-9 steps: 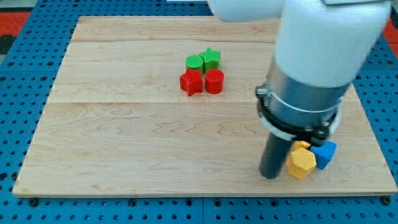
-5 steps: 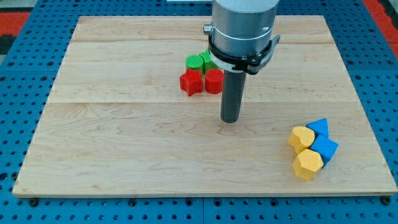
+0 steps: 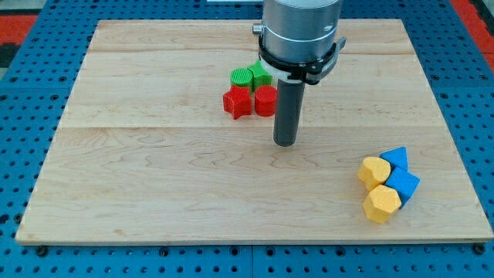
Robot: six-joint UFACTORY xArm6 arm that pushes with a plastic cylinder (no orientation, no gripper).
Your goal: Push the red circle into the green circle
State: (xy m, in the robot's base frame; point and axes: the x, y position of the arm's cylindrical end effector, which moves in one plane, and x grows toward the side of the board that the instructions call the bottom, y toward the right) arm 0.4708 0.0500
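Note:
The red circle (image 3: 265,101) sits near the middle of the wooden board, with the red star (image 3: 238,102) touching its left side. The green circle (image 3: 241,77) lies just above the red star, up and left of the red circle. A green star (image 3: 259,75) is beside the green circle, partly hidden by the arm. My tip (image 3: 285,143) rests on the board below and slightly right of the red circle, a short gap away from it.
Two yellow blocks (image 3: 381,203) (image 3: 374,171) and two blue blocks (image 3: 404,184) (image 3: 397,158) cluster at the board's lower right. The wide arm body (image 3: 299,31) hangs over the board's top centre. A blue pegboard (image 3: 23,154) surrounds the board.
The arm swept from the lower right, by the yellow and blue blocks, up and left to just below the red circle; in the last half second it crept slightly up the board. The yellow and blue blocks shifted slightly.

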